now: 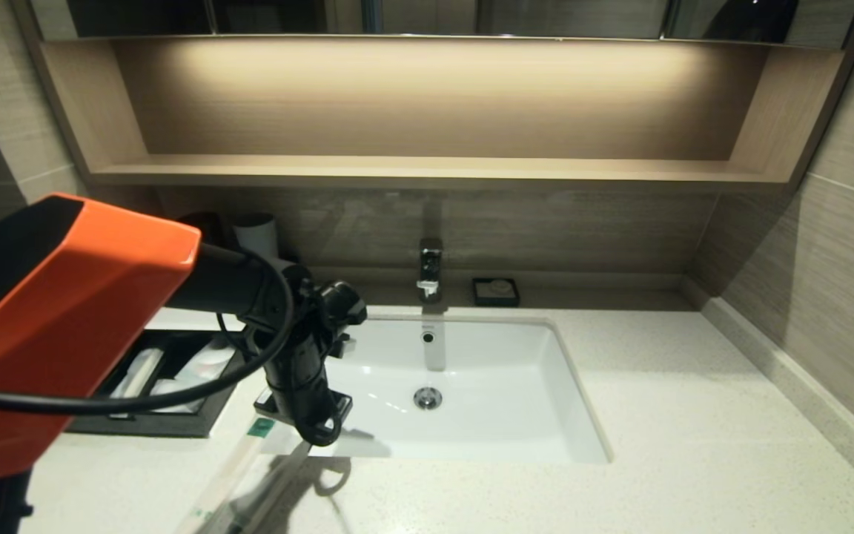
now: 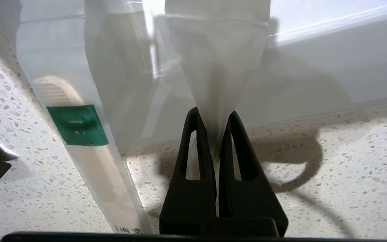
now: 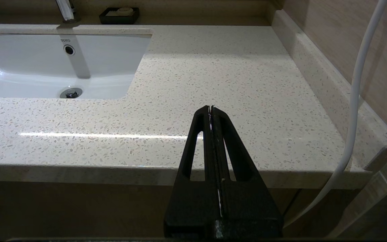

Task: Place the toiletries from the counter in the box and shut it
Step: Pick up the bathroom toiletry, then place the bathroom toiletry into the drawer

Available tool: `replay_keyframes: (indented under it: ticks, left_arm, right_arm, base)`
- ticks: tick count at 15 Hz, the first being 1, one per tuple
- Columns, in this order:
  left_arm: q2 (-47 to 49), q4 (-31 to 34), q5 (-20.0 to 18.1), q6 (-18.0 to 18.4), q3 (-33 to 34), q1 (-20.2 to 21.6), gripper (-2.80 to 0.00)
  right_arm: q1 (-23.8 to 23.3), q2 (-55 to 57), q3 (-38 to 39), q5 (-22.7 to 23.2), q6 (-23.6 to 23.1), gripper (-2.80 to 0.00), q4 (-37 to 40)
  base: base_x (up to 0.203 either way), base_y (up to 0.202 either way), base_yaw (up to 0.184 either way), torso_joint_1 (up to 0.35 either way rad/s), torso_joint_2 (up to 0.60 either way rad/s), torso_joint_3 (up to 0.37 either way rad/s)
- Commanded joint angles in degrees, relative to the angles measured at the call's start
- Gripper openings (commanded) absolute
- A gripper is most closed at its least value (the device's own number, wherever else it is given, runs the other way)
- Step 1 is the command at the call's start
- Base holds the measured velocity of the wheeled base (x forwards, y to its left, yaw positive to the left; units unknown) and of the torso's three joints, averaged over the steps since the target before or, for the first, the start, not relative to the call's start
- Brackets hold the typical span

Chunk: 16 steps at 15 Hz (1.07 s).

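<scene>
While the open box [image 1: 175, 426] holds whitish packets, the left pincer [image 2: 213, 134] is clamped on a translucent wrapper [image 2: 217, 67] at the desk's [image 2: 331, 174] sink edge, beside a green-labelled comb packet [image 2: 79, 134]; the right pincer [image 3: 212, 109] rests closed.

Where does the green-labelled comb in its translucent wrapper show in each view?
Head view: lower left, on the speckled counter, beside the left claw.
Left wrist view: left side, green-labelled comb.
Right wrist view: not in it.
Shared landmark: white rectangular sink, in all three.
</scene>
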Motion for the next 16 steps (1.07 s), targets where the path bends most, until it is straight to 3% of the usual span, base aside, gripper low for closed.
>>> replay_keyframes:
  ticks: [1,7,16]
  left_arm:
    - [-1.1,0.3,0.1,-0.1,-0.3,0.0,-2.8]
    - [-7.4,1.1,0.5,-0.3,-1.6,0.8,-2.8]
    - [-18.1,4.7,2.2,3.0,-4.0,10.4,-2.8]
  right_arm:
    - [0.0,0.0,0.1,0.0,0.0,-2.8,0.0]
    - [0.0,0.0,0.0,0.0,0.0,-2.8,0.0]
    - [0.0,-0.1,0.0,0.0,0.0,-2.8,0.0]
  base:
    - [0.0,0.0,0.0,0.0,0.0,0.0]
    - [0.0,0.0,0.0,0.0,0.0,0.0]
    - [0.0,0.0,0.0,0.0,0.0,0.0]
